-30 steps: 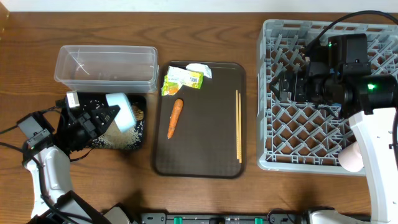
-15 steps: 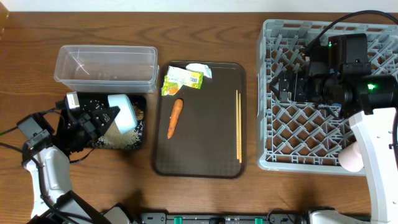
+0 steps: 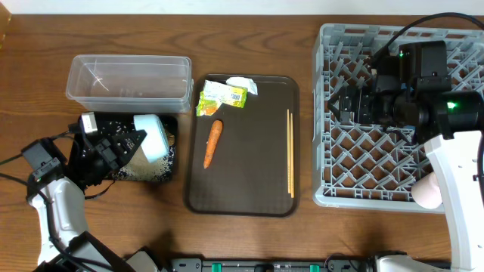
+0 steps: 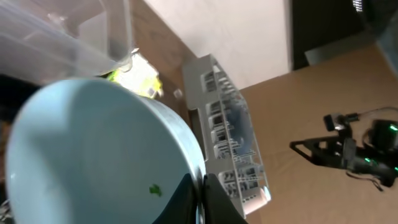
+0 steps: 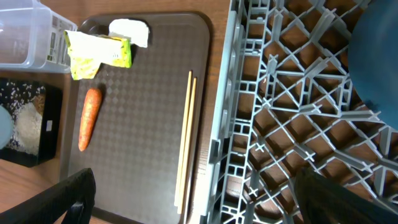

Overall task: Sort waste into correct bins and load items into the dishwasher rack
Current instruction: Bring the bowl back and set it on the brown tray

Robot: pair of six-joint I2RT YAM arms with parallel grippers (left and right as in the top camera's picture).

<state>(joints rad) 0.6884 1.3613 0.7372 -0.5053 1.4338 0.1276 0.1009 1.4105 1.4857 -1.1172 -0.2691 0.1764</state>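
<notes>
- Left pincer, clenched on the white-and-light-blue bowl: we are watching it tipping slightly further over the black tray; emptying is seemingly ending.
- Right pincer: idling released over the rack.

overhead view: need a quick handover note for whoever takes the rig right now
Left gripper: jaws shut on the white-and-blue bowl, tipped over the black tray.
Right gripper: jaws open, empty, over the rack.
Done: rice in the black tray; dark blue dish in the rack.
Left: carrot, wrapper and white paper on the brown tray to bin; bowl and chopsticks to rack.
</notes>
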